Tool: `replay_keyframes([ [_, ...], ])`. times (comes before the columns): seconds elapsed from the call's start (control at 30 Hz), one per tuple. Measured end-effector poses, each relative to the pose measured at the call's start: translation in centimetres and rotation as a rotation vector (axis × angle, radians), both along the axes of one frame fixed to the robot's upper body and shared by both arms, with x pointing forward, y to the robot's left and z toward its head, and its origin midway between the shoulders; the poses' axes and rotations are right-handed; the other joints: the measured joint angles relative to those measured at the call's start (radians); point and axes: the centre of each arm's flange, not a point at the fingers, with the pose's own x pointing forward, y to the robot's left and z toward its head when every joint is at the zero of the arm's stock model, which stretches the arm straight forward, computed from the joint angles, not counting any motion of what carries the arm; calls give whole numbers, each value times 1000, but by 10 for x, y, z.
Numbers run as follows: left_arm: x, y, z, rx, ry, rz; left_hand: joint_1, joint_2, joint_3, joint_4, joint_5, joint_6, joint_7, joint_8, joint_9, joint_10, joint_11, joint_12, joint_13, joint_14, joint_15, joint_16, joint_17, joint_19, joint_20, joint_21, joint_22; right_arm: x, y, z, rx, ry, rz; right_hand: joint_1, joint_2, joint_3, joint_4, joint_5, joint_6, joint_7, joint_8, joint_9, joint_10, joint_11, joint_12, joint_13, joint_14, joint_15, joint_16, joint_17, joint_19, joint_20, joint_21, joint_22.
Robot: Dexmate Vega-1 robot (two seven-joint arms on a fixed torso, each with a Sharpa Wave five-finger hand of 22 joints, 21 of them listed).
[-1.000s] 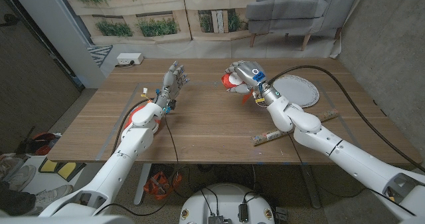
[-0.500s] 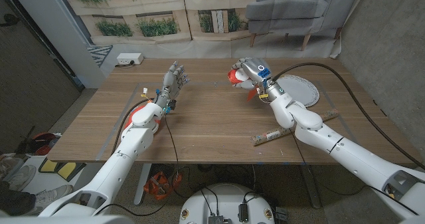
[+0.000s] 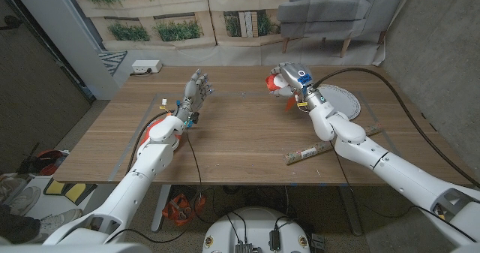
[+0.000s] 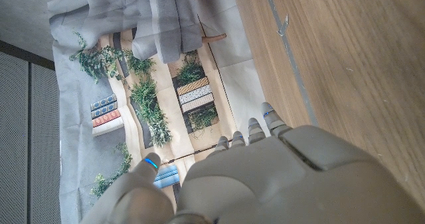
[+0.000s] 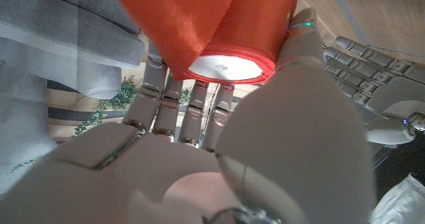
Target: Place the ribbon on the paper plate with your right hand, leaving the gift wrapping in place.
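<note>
Your right hand (image 3: 289, 79) held the red ribbon (image 3: 276, 82) above the table (image 3: 240, 137), at about one o'clock from the table's middle. Its fingers (image 5: 174, 91) were closed around the spool, with the thumb pressed on the spool's side. The ribbon was at nine o'clock from the paper plate (image 3: 335, 102), near its rim but not over it. The roll of gift wrapping (image 3: 332, 143) lay on the table at six o'clock from the plate. Your left hand (image 3: 195, 91) was at eleven o'clock, holding nothing, fingers straight and a little apart.
</note>
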Motion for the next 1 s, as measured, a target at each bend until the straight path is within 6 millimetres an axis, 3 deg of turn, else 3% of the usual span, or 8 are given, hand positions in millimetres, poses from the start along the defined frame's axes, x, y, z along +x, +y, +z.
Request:
replay_keyframes([
  [1.0, 2, -1, 3, 5, 2, 8, 0, 0, 0, 0, 0, 0, 0, 0, 0, 0, 0, 0, 0, 0, 0, 0, 0, 0, 0, -7, 0, 28, -35, 11, 80, 37, -128, 4, -4, -7, 7, 8, 13, 2, -2, 9, 14, 7, 0, 5, 28, 7, -2, 0, -6, 5, 27, -18],
])
